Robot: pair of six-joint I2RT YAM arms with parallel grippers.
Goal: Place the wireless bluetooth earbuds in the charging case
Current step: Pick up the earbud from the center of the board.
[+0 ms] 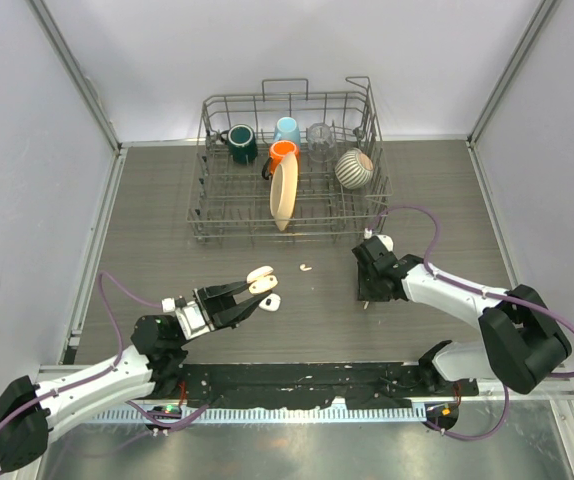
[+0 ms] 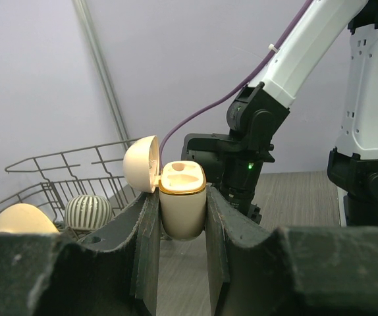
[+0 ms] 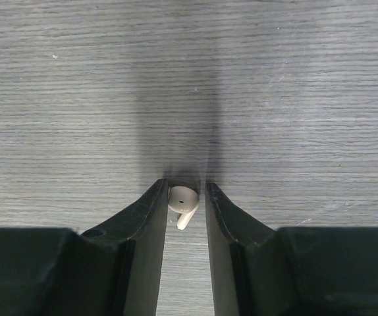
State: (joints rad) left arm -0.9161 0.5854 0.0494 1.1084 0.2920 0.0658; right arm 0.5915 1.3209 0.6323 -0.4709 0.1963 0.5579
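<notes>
The left arm (image 1: 87,385) reaches forward and to the right, and the left gripper (image 2: 182,196) is closed on both sides of an open charging case (image 2: 182,220), holding it upright. The right arm (image 1: 457,290) stretches to the left with its wrist bent downward. The right gripper (image 3: 186,191) has its fingers narrow around an earbud (image 3: 184,201); whether they already press it cannot be told.
</notes>
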